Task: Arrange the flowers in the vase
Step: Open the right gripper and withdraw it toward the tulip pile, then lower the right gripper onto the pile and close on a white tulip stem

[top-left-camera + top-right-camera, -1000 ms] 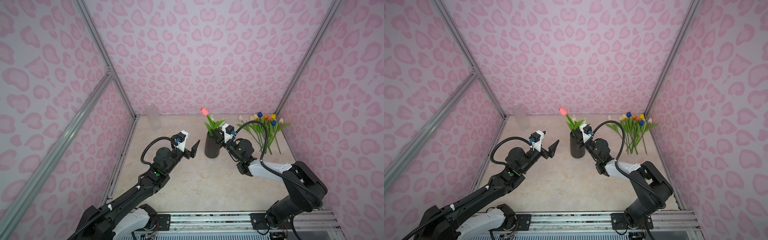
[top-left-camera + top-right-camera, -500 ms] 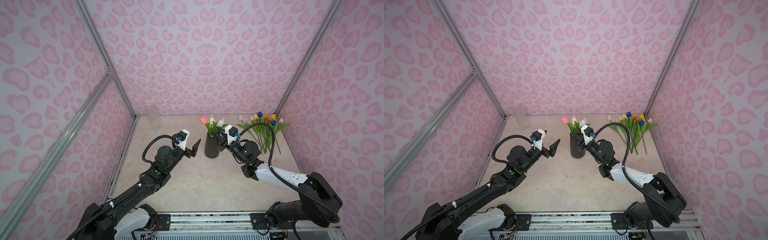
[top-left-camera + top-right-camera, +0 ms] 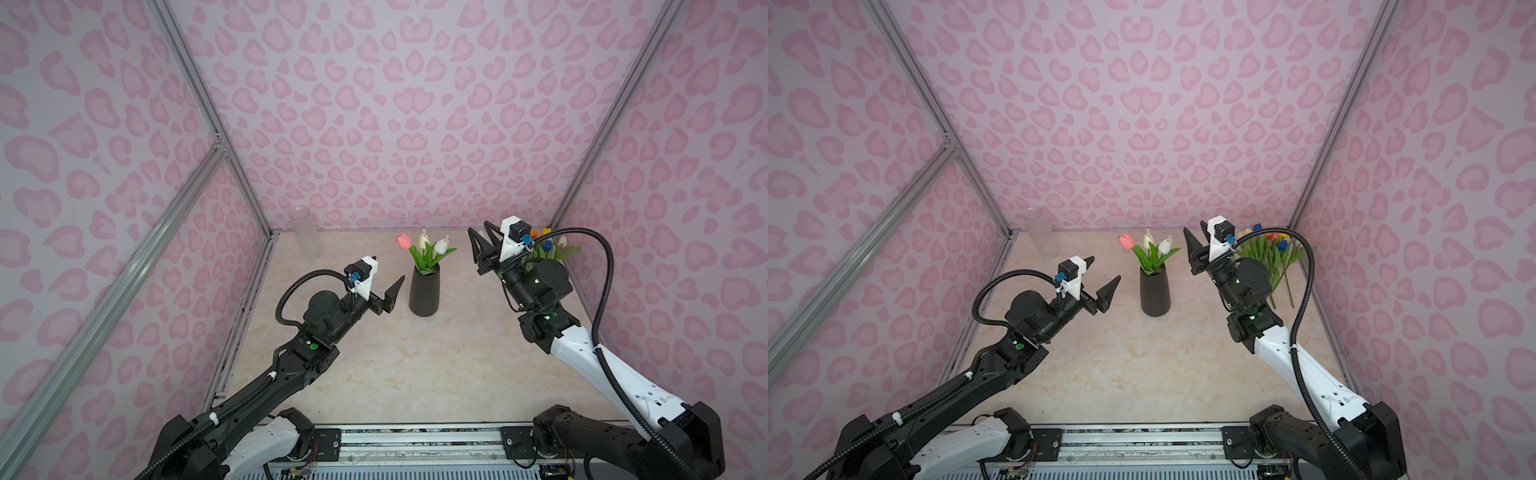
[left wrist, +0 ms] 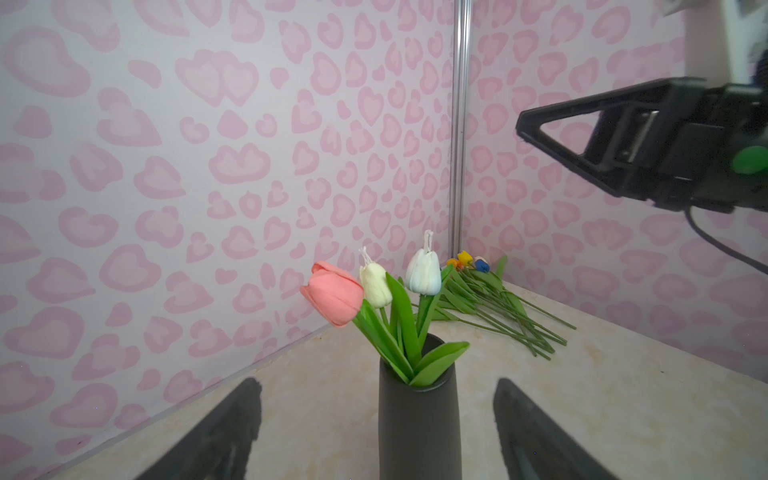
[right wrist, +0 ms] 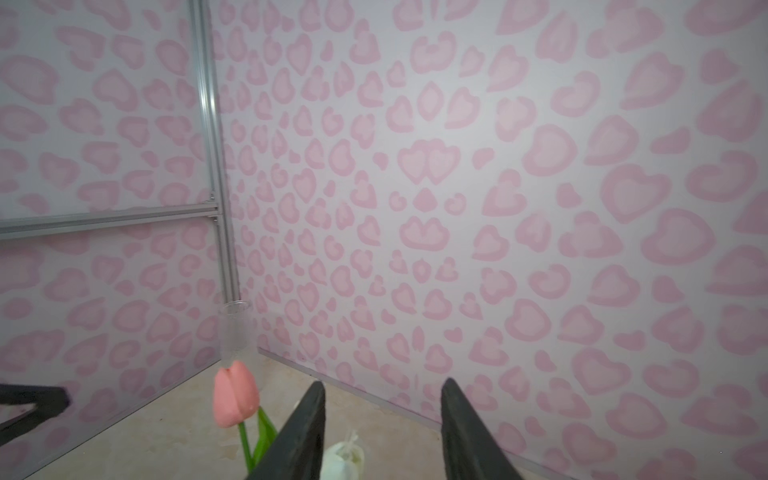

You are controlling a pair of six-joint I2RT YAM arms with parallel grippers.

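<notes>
Here pink, cream and white tulips [image 4: 375,286] stand in the dark vase [image 4: 419,432]; left gripper [image 3: 1105,268] and right gripper [image 3: 1194,226] gape.

**Soft, even light, wide-angle lenses**

Bright, diffuse light washes the walls [image 3: 395,104] evenly. The vase [image 3: 424,291] casts only a faint shadow on the table [image 3: 415,365]. Both top views are sharp (corners darken slightly). The wrist views are softer: a rail [image 5: 210,124] curves, and the near fingers [image 4: 224,432] blur.
</notes>
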